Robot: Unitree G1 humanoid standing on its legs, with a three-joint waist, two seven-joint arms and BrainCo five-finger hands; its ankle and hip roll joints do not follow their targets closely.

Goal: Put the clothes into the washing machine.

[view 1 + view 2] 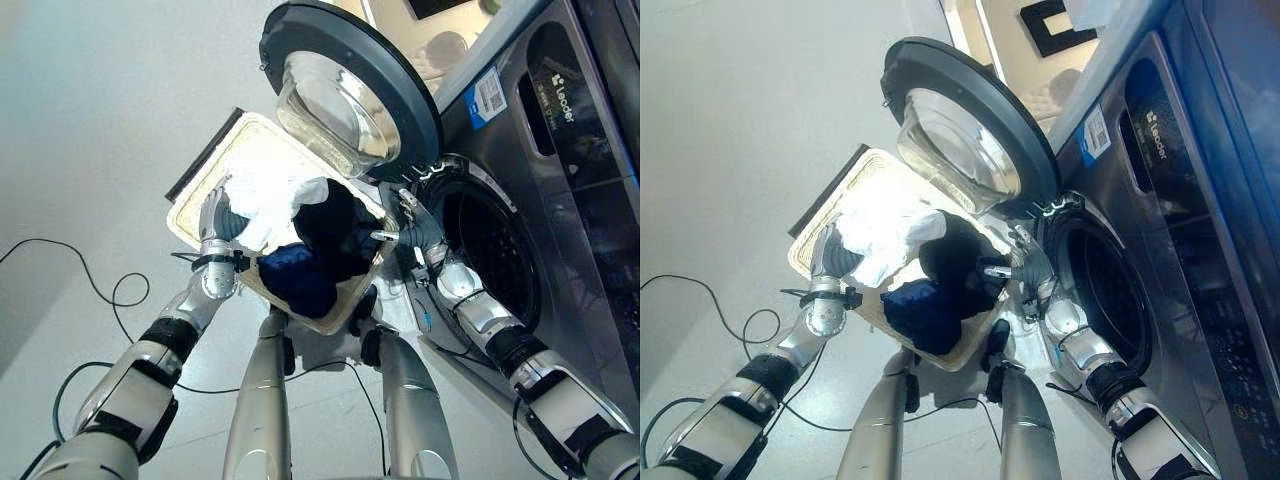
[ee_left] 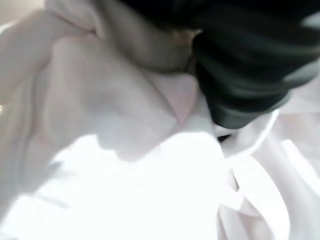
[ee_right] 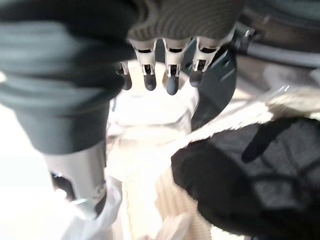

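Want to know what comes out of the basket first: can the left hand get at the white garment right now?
Probably yes. The left hand is at the basket edge right against the white garment, which lies on top with nothing over it; the dark clothes sit beside it.

Pale, seemingly smooth floor (image 1: 110,110)

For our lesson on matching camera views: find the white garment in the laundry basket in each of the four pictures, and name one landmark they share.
Left eye view: white garment at the basket's far-left end, by the left hand.
Right eye view: same spot, beside the black garment.
Left wrist view: it spreads across most of the picture.
Right wrist view: pale cloth at the bottom, too washed out to confirm.
Shared landmark: the black garment, seen in all but the left wrist view.
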